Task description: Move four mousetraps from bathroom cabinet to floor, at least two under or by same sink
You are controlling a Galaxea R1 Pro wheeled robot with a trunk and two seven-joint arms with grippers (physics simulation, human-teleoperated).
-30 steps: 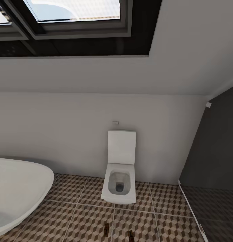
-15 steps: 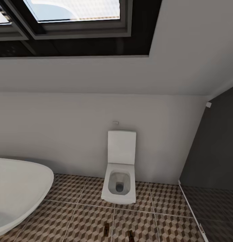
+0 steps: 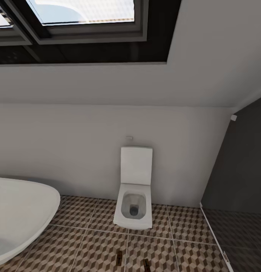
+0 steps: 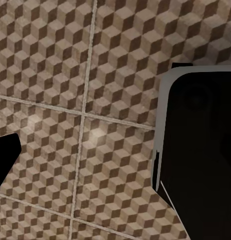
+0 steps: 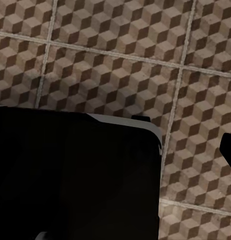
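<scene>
Looking straight at the back wall right now, you've got the toilet (image 3: 134, 189) dead centre, the white tub (image 3: 21, 215) off to the left, and the skylight (image 3: 81, 15) overhead. Two small dark-and-tan things at the bottom edge of the head view look like mousetraps (image 3: 119, 257) already lying on the bathroom floor (image 3: 89, 245), one near the grout line and the other (image 3: 146, 263) just beside it to the right, both with their long axis pointing roughly toward the toilet. They're cropped and tiny, so I can't swear to it. Both wrist views just stare down at cube-pattern tile past a big dark body part; there's a dark sliver at the frame edge in each that may be a fingertip, but I can't tell whether either hand is spread or pressed together, or holding anything. The bit that matters: neither the sink nor the cabinet is in front of you, so my guess is you'll want to turn the base and find them before judging which arm is nearer.
</scene>
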